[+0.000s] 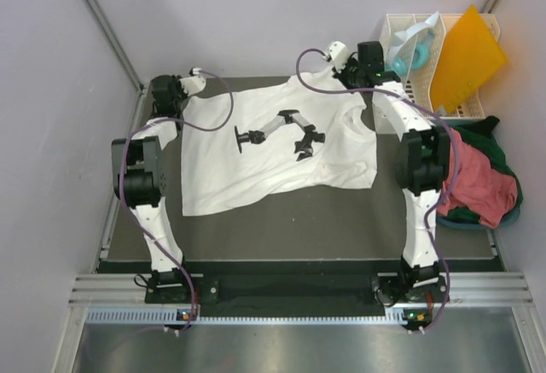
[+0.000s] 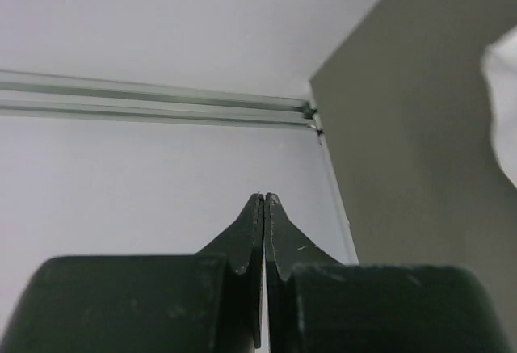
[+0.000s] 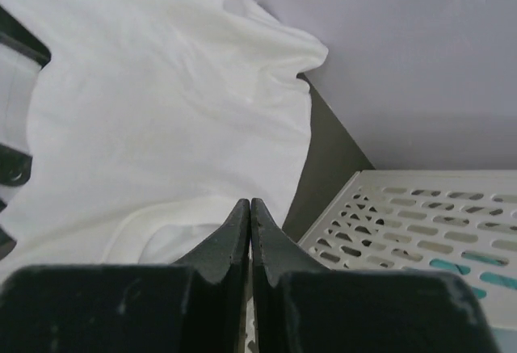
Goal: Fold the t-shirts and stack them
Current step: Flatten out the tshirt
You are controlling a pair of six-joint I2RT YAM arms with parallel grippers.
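R fingers (image 3: 234, 236) closed nr rack (image 3: 420, 208) holding orange sheet (image 1: 465, 53).

The left arm (image 1: 139, 177) rises from its base at the near left, bends at a dark elbow block and reaches toward the far left, where its wrist turns inward to the right. The left fingers (image 2: 252, 228) are pressed together at their tips. The right arm (image 1: 420, 164) mirrors it on the right, climbing from its near base, folding at the elbow and stretching its white forearm far and leftward, and the right fingers (image 3: 234, 236) are likewise closed, tip against tip, pointing away from the wrist.
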